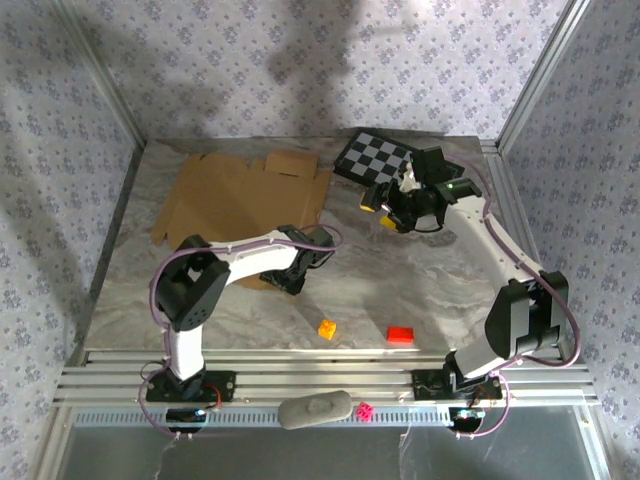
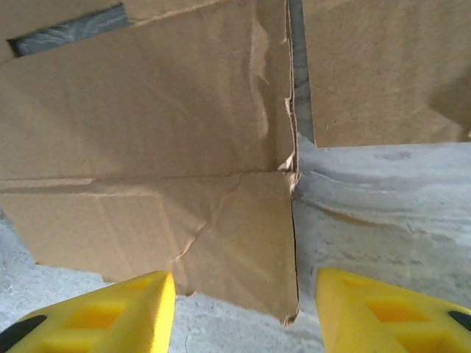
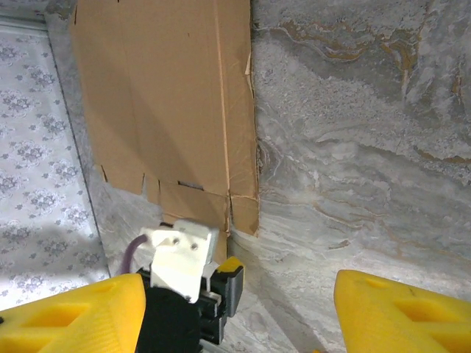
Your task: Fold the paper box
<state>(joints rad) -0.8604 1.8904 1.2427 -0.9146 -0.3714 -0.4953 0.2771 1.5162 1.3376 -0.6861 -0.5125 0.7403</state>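
Looking down from the top camera, the plain brown corrugated cardboard paper box [image 1: 240, 200] lies as a flat die-cut sheet on the grey marbled counter [image 1: 430, 285]. The left arm [image 1: 250, 255] reaches over the sheet's near right corner. The right arm's yellow fingers [image 1: 374, 197] stand apart, just off the sheet's right edge. A black-and-white checkered board [image 1: 372, 155] lies just behind them. Nearer the bases than those fingers, a small orange block [image 1: 327, 328] and a red block [image 1: 401, 335] rest on the counter, well apart from the sheet.

In the left wrist view, the left arm's yellow fingers [image 2: 110, 309] stand apart at the bottom and grip nothing. A crumpled corner of the paper box [image 2: 147, 132] reaches down into the gap between them. Ahead of the fingers a crease crosses the cardboard and a slit runs away from them. Bare counter [image 2: 383, 213] lies ahead of the other finger.

In the right wrist view, the right fingers [image 3: 81, 312] are spread wide and empty. The paper box [image 3: 169, 103] lies ahead of them, flat on the counter [image 3: 353, 147]. Between them, nearer one finger, sits the left arm's black wrist [image 3: 176, 316] with a white plug, at the sheet's near corner.
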